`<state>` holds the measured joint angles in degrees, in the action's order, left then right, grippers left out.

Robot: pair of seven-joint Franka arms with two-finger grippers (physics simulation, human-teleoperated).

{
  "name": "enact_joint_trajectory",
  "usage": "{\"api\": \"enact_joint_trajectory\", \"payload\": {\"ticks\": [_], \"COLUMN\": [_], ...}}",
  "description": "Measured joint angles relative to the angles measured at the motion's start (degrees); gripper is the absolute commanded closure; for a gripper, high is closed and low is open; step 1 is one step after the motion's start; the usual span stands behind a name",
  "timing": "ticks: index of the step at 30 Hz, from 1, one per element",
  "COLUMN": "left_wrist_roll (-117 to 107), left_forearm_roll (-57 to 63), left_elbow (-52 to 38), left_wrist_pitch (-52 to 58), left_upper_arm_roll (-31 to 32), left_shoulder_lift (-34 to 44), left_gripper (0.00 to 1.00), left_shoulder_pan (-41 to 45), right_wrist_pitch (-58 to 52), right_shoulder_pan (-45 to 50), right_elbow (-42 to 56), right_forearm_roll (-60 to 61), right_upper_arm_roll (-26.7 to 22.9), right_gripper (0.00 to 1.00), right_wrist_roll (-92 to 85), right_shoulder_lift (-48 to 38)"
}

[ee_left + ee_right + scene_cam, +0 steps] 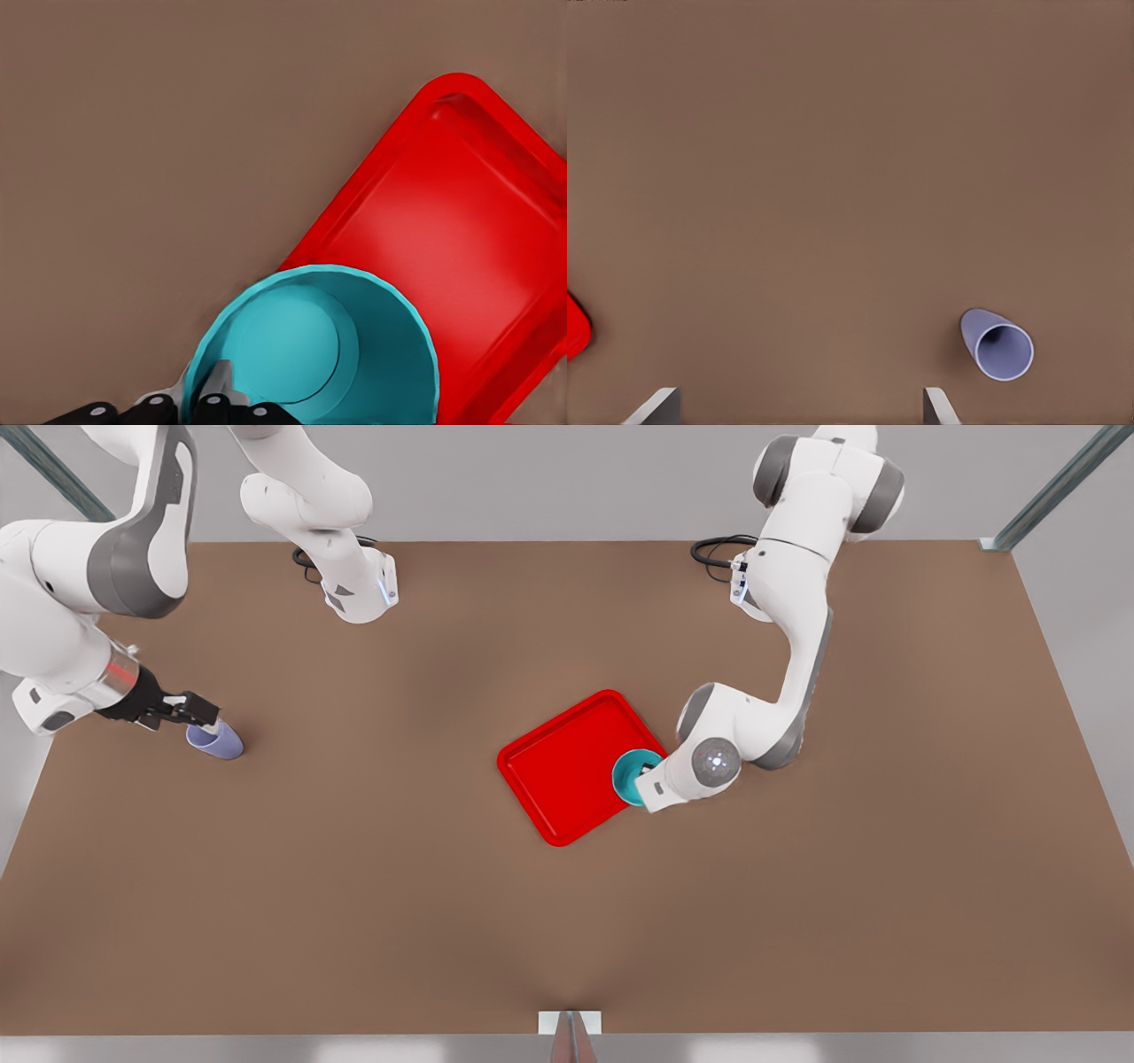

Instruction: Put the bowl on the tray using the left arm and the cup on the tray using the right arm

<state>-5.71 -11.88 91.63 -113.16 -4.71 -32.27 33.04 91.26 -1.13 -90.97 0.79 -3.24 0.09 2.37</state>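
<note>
Bowl (328,354) is pinched at its rim by our left end effector (208,403), overhanging the tray's (567,766) edge at the front view's right. Our right end effector (802,407) is spread wide and empty; the cup (997,345) stands upright on the bench (354,868) just beside it.

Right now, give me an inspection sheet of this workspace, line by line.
Surface: brown table, flat and plain.
Bowl: teal bowl, tilted, held over the tray's edge toward the front view's right.
Tray: red tray, flat on the table near the middle.
Cup: lavender cup, on the table at the front view's left, far from the tray.
Clutter: nothing seen.
Grippers: left gripper shut on the bowl's rim; right gripper open, near the cup, not holding it.
Cables: black cables looped at the arm bases.
Surroundings: grey frame struts at the table corners.
</note>
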Motion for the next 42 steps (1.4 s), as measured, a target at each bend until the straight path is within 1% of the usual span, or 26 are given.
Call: {"api": "enact_joint_trajectory", "payload": {"ticks": [3,7,8,9,10,12,13,15,16,17,18,19,21,22,23,24,26,27,29,30,31,33,38,40,42], "left_wrist_roll": [-2.70,-3.09,-2.67,-2.34,-2.13,-0.60,0.30,1.63,2.11,2.57,2.80,2.21,1.07,0.68,1.34,1.40,1.40,1.63,0.96,0.96,1.09,1.66,1.70,1.61,1.57], "left_forearm_roll": [-0.30,-0.77,-0.82,-0.97,-1.24,-2.59,-3.11,-3.55,-3.33,-3.11,-2.94,-2.81,-2.51,-1.82,-1.25,-0.81,-0.21,0.13,1.25,1.88,3.19,5.42,7.52,7.76,7.90], "left_elbow": [0.11,1.27,1.21,1.21,1.27,1.28,1.36,1.62,1.63,1.93,1.98,1.85,0.67,-4.50,-13.21,-18.69,-20.00,-19.74,-19.07,-15.18,-7.25,-6.72,-8.02,-7.91,-7.78], "left_wrist_pitch": [4.36,3.81,3.37,2.79,1.24,0.13,-0.99,-1.45,-1.45,-1.45,-1.45,-0.56,4.60,13.20,24.00,28.45,29.04,29.23,30.81,29.69,24.17,26.01,26.46,26.41,26.50], "left_upper_arm_roll": [2.92,3.04,3.04,3.09,3.13,3.09,3.07,3.12,3.12,3.13,3.12,3.12,2.54,2.30,2.24,0.65,-8.31,-11.76,-12.89,-11.13,-2.79,-2.77,-3.60,-3.64,-3.64], "left_shoulder_lift": [-0.16,-1.88,-2.38,-2.88,-3.56,-4.49,-4.63,-4.59,-4.56,-4.40,-4.15,-2.98,1.27,1.84,1.69,2.72,7.47,9.36,10.57,13.53,19.45,19.61,20.11,19.70,19.87], "left_gripper": [0.79,0.79,0.75,0.74,0.69,0.47,0.43,0.39,0.32,0.20,0.13,0.10,0.10,0.09,0.00,0.00,0.00,0.00,0.00,0.00,0.00,0.00,0.00,0.00,0.00], "left_shoulder_pan": [0.27,2.55,2.55,2.46,2.29,2.19,2.01,1.47,0.91,0.71,0.55,0.45,0.41,0.21,-4.15,-7.70,-8.10,-8.28,-8.07,-10.59,-16.84,-17.75,-17.79,-17.85,-17.83], "right_wrist_pitch": [-0.03,-0.03,-0.03,-0.03,-0.03,-0.03,-0.03,-0.03,-0.03,-0.03,-0.03,-0.03,-0.03,-0.03,-0.03,-0.12,-0.12,-0.12,-0.12,-0.05,-0.12,-0.12,-0.07,1.71,9.53], "right_shoulder_pan": [-1.40,-0.79,-0.35,0.10,0.43,0.63,0.43,-0.32,-0.68,-0.96,-1.09,-1.07,-0.64,-0.30,0.01,0.22,0.27,0.10,-0.38,-0.59,-0.72,-0.64,0.05,0.07,0.26], "right_elbow": [0.00,0.00,0.03,0.05,0.09,0.09,0.01,0.06,0.09,0.16,0.26,0.35,0.44,0.44,0.44,0.44,0.44,0.44,0.44,0.44,0.44,0.36,-0.99,-5.73,-17.64], "right_forearm_roll": [0.00,0.00,0.00,0.00,0.00,0.00,0.00,0.00,0.00,0.00,0.00,0.00,0.00,0.00,0.00,0.00,0.00,0.00,0.00,0.00,0.00,0.00,-0.43,-0.51,-0.59], "right_upper_arm_roll": [-0.01,0.05,0.08,0.09,0.09,0.06,0.06,0.09,0.08,0.08,0.08,0.08,0.08,0.09,0.09,0.09,0.09,0.09,0.08,0.08,0.08,0.00,0.00,0.19,0.03], "right_gripper": [0.00,0.00,0.00,0.00,0.00,0.00,0.00,0.00,0.00,0.00,0.00,0.00,0.00,0.00,0.00,0.00,0.00,0.00,0.00,0.00,0.00,0.00,0.00,0.00,0.00], "right_wrist_roll": [-0.16,-0.18,-0.18,-0.18,-0.18,-0.18,-0.18,-0.18,-0.18,-0.18,-0.18,-0.18,-0.18,-0.18,-0.18,-0.18,-0.18,-0.18,-0.18,-0.18,-0.18,-0.04,0.17,0.18,0.24], "right_shoulder_lift": [0.00,0.00,0.00,-0.04,0.00,-0.04,0.00,0.00,0.00,0.00,0.00,0.00,0.25,0.26,0.27,0.27,0.27,0.27,0.27,0.27,0.27,0.34,0.29,-2.28,-9.38]}}
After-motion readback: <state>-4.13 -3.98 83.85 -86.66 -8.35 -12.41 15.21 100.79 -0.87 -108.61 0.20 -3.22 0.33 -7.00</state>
